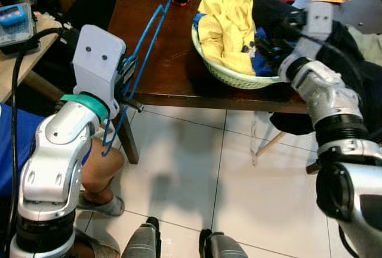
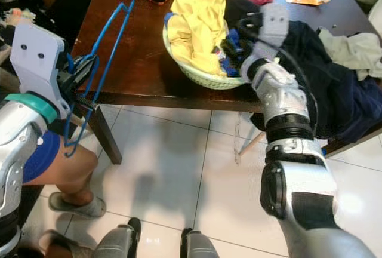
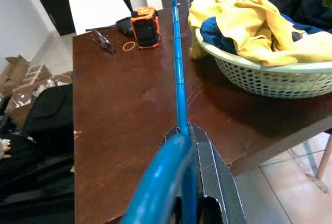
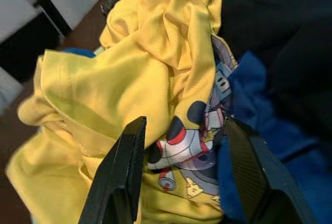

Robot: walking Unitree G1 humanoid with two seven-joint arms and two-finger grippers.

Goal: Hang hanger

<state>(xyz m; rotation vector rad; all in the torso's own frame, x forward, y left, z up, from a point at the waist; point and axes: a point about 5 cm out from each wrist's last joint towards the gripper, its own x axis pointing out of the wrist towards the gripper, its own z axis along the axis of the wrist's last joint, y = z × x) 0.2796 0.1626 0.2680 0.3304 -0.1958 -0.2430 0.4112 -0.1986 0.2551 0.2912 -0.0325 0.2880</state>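
A: Left wrist view: blue hanger [image 3: 179, 84] pinched between the left gripper [image 3: 194, 203] fingers, its long wire running out over the brown table [image 3: 119, 120]; one shoulder corner up near the far edge.

B: Right side?

A: Right gripper [image 4: 181, 177] spread wide, fingers straddling the yellow shirt [image 4: 129, 73] in the pale green basket [image 1: 239, 77]. Nothing gripped yet.

B: Doing it well?

A: Probably close on one shirt layer only, lift clear of the dark clothes, keep the hanger level and steady so it can take the garment.

B: Any text?

A: None readable. Cartoon print on the shirt; orange tape measure [image 3: 145, 26] label too blurred.
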